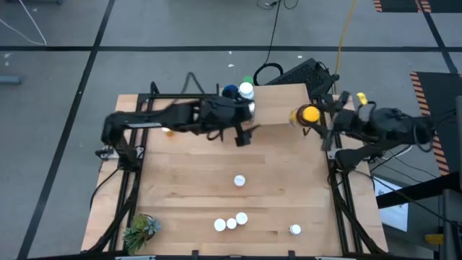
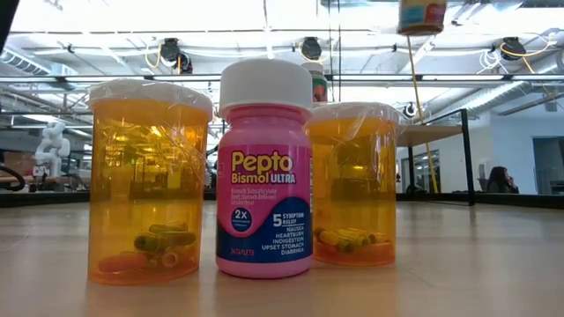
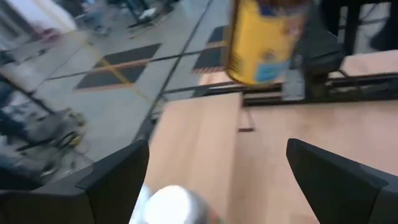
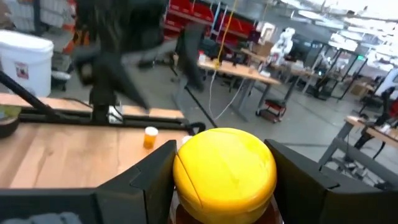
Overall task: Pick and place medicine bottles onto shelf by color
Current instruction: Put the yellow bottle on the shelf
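Right gripper [image 1: 315,115] is clamped on the yellow-lidded amber jar [image 1: 310,114], held at the right end of the shelf [image 1: 278,101]; in the right wrist view both fingers press the jar [image 4: 225,171] just under its lid. Left gripper [image 1: 244,136] sits w/ fingers spread, nothing between them, by the shelf's left end, next to the white-, blue- & green-capped bottles [image 1: 246,91] standing there. Five white-capped bottles [image 1: 231,223] stand on the table [image 1: 289,188] toward the near edge; low view shows three close up, two orange w/ a pink one [image 2: 264,167] between. An orange bottle [image 1: 167,131] stands partly under the left arm.
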